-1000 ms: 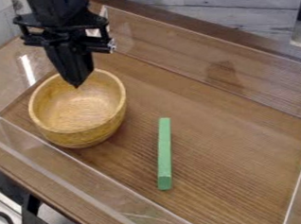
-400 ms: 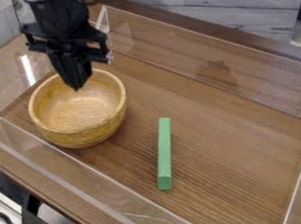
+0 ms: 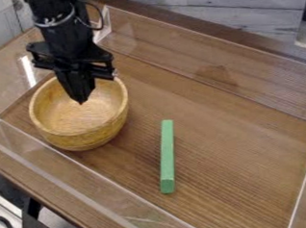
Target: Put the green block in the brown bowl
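Note:
The green block is a long slim bright-green bar lying flat on the wooden table, to the right of the brown bowl. That bowl is round, thick-walled light wood with visible grain, standing at the left. My black gripper points straight down over the bowl's inside, its fingertips dipping just below the rim line. Its fingers are pressed together and shut, with nothing held between them. It stands well apart from the green block.
The brown wooden table is edged by low clear plastic walls at the front and left. A grey marbled wall rises behind the table.
The gripper has sunk lower toward the bowl's inside and shifted slightly. It stays shut. The green block and the bowl have not moved.

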Action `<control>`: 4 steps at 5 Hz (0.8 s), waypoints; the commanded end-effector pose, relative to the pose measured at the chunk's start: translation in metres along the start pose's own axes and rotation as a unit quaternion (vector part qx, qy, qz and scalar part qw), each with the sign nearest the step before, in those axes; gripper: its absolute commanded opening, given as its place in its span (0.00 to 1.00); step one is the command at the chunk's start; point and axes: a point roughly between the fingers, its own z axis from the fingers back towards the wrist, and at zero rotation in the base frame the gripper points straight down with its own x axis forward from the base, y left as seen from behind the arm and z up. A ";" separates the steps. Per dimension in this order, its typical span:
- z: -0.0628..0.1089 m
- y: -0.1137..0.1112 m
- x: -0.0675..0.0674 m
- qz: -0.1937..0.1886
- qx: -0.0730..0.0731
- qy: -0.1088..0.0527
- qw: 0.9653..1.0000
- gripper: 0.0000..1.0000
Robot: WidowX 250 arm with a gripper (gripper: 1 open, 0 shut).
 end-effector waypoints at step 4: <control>-0.004 -0.001 0.013 -0.045 0.008 -0.006 0.999 0.00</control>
